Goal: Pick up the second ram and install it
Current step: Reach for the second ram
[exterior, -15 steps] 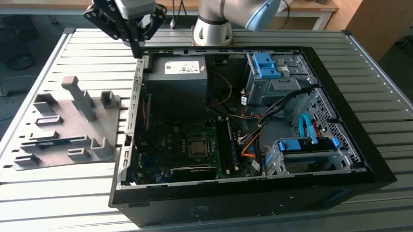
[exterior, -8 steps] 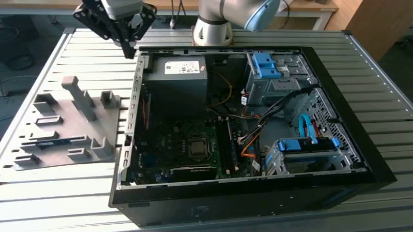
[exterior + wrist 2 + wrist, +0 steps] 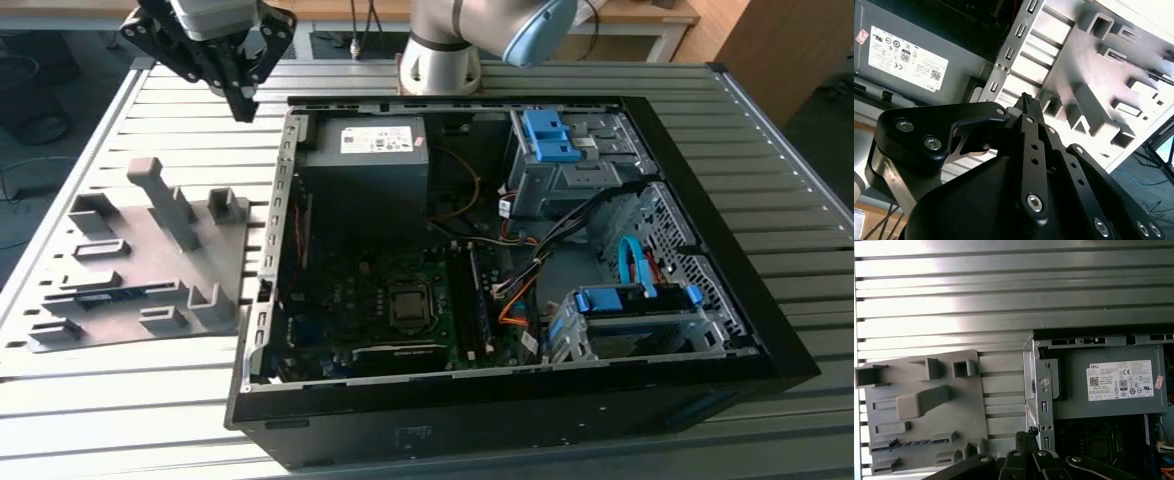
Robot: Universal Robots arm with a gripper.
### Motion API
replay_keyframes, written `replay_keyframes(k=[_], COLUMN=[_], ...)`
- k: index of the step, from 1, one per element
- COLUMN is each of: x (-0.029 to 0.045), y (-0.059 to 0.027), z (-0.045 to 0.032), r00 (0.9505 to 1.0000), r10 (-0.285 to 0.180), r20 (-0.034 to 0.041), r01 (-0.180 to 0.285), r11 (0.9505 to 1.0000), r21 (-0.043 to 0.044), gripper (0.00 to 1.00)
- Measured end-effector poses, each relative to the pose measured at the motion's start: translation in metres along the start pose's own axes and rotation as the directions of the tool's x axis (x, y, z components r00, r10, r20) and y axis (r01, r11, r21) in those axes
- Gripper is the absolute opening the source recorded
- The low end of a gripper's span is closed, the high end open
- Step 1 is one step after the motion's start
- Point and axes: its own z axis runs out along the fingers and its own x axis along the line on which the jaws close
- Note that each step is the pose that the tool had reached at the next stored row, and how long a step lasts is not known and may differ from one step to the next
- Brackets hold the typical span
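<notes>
Pincer [image 3: 244, 108] closed on nothing | second ram [image 3: 104, 296] in tray [image 3: 140, 258] slot, long axis running exterior view's left-to-right

Exterior view: 1 camera off the arm, set high, looking obliquely down across the whole table [image 3: 747, 150]. The case [image 3: 534, 420] sits central, the tray [image 3: 134, 290] at the exterior view's left, and the gripper [image 3: 243, 105] over the far side.

First wrist view: above the gripper [image 3: 1027, 435], facing straight down from moderate height.

Second wrist view: close behind the gripper [image 3: 1027, 100], sighting along it at a slant, nearer the work.

Shared field: all 3 views take in the tray [image 3: 929, 405] [image 3: 1079, 75] and the power supply [image 3: 380, 150] [image 3: 1094, 390] [image 3: 904, 60] at the case corner.
</notes>
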Motion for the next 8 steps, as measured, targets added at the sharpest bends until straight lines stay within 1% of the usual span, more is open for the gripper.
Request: replay_keyframes(k=[8], x=[0.0144], y=[-0.0011], z=[-0.0003], r00=[1.0000], r10=[0.000], r20=[-0.0001], r01=[0.000], r11=[1.0000], r21=[0.0001], gripper=[0.10])
